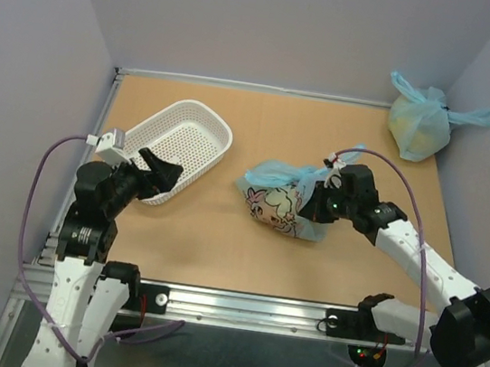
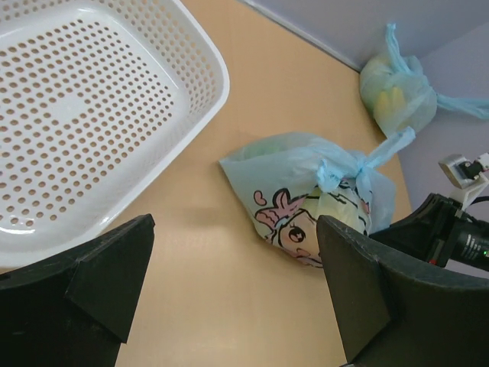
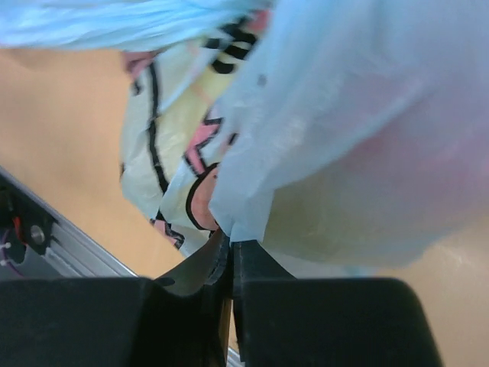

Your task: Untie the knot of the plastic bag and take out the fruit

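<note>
The plastic bag [image 1: 277, 204] with the cartoon girl lies on its side mid-table; it also shows in the left wrist view [image 2: 290, 191]. Its knot [image 2: 337, 171] of twisted light blue strips sits on top, one strip trailing toward the back right. Fruit shows only as a pale yellowish shape [image 2: 336, 212] through the film. My right gripper [image 1: 315, 206] is at the bag's right side. In the right wrist view the right gripper [image 3: 231, 243] is shut, pinching a fold of the bag's film [image 3: 328, 130]. My left gripper [image 1: 161, 170] hangs open by the basket, well left of the bag, with nothing between its fingers [image 2: 114, 267].
A white perforated basket [image 1: 224, 135] sits at the left, its rim [image 2: 219, 76] near my left gripper. A plain light blue tied bag [image 1: 418, 124] with something yellow inside rests in the back right corner. Grey walls enclose the table on three sides.
</note>
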